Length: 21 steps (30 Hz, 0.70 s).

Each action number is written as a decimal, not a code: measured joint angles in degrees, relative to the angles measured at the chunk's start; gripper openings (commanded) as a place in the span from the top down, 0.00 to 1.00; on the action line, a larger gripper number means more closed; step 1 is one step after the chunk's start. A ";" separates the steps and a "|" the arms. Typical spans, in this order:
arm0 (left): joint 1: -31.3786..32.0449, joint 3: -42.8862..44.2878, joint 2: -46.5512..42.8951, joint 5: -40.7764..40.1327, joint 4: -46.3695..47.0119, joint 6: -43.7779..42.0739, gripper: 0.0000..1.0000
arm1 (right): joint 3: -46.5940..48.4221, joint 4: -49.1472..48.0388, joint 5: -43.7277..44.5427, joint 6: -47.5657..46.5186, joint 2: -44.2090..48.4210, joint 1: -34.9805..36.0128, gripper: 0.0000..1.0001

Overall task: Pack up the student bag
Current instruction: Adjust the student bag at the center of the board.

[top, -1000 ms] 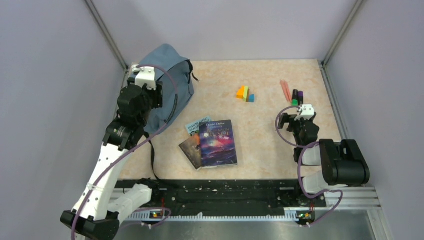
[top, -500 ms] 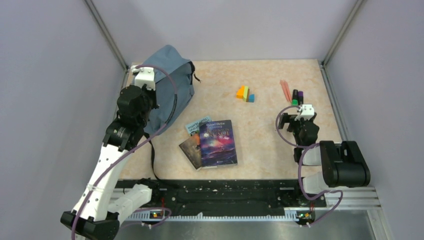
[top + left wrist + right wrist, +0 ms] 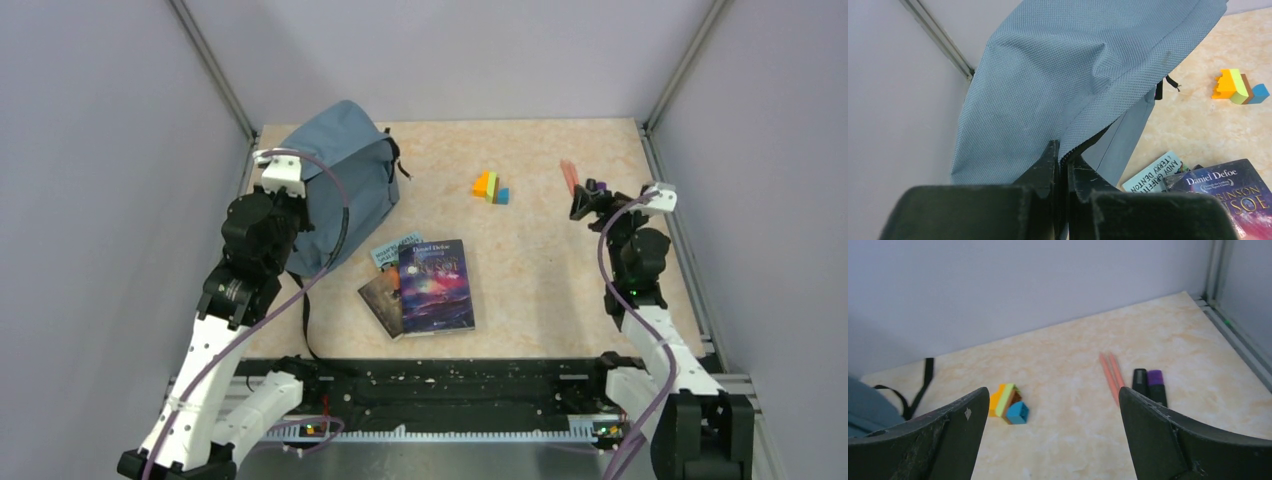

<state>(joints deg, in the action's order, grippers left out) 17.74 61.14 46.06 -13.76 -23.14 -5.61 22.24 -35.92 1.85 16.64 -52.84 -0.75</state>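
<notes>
**Bag gripped at its zip edge; right arm empty-handed**

Directions are read as a clock face on the overhead view, with 12 at the far wall.

1. The student bag (image 3: 345, 185) sits at about 10 o'clock on the bench (image 3: 540, 270), in the far-left corner against the side wall. It is slumped, with its dusty-blue fabric heaped upward. A black strap (image 3: 305, 320) trails from it toward 7 o'clock.
2. The left fingers (image 3: 1047, 167) are clenched on a fold of the bag's fabric, right at the black zipper line. The cloth drapes up and away from the pinch point.
3. The right fingers (image 3: 955, 432) are spread wide and grasp nothing. They hang above the bench at about 2 o'clock.
4. Three books lie overlapped at the centre. A dark Daniel Defoe volume (image 3: 435, 285) is on top. A teal book (image 3: 392, 250) shows at its 10 o'clock corner and a brown book (image 3: 380, 300) at its 8 o'clock side.
5. A cluster of coloured blocks (image 3: 490, 187) lies at about 1 o'clock, well apart from the books.
6. Two pink pencils (image 3: 1111, 372) lie at 2 o'clock, with a black and a purple marker (image 3: 1148, 385) just beside them.
</notes>
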 measured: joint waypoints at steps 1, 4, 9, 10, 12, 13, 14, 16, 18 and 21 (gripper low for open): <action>0.00 -0.24 -0.28 0.39 0.20 0.13 1.00 | 0.17 0.09 -1.44 0.96 0.72 0.00 0.01; 0.00 -0.92 -0.76 1.62 0.83 0.66 1.00 | 0.24 -1.60 -8.35 4.70 1.44 0.00 0.05; -0.02 -1.84 -0.61 3.45 2.60 1.73 1.00 | 7.02 -1.27 -21.40 8.96 -7.87 0.26 0.09; 0.00 -2.05 -0.46 3.50 3.08 1.95 1.00 | 9.29 -1.57 -23.93 10.19 -11.04 0.70 0.09; 0.00 -2.36 -0.13 3.48 3.76 2.36 1.00 | 12.24 -3.54 -28.02 12.59 -16.17 2.51 0.09; -0.02 -2.51 0.26 3.41 4.42 2.67 1.00 | 13.38 -4.48 -29.51 13.64 -18.56 3.91 0.09; 0.00 -2.67 0.48 3.39 5.05 2.75 1.00 | 14.49 -5.18 -30.71 14.51 -20.92 5.57 0.09; 0.00 -3.02 0.61 3.21 5.81 2.95 1.00 | 17.49 -5.90 -32.46 15.78 -26.18 9.79 0.09; 0.00 -3.50 0.55 2.86 6.49 2.95 1.00 | 20.50 -6.62 -33.53 17.29 -30.95 13.57 0.08; -0.02 -4.02 0.42 2.23 7.41 2.89 1.00 | 25.62 -10.03 -35.19 21.11 -38.73 17.86 0.08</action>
<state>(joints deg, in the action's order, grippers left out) 17.72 57.12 46.48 -11.53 -15.73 -2.72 47.86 -45.95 -33.34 37.76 -91.57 17.10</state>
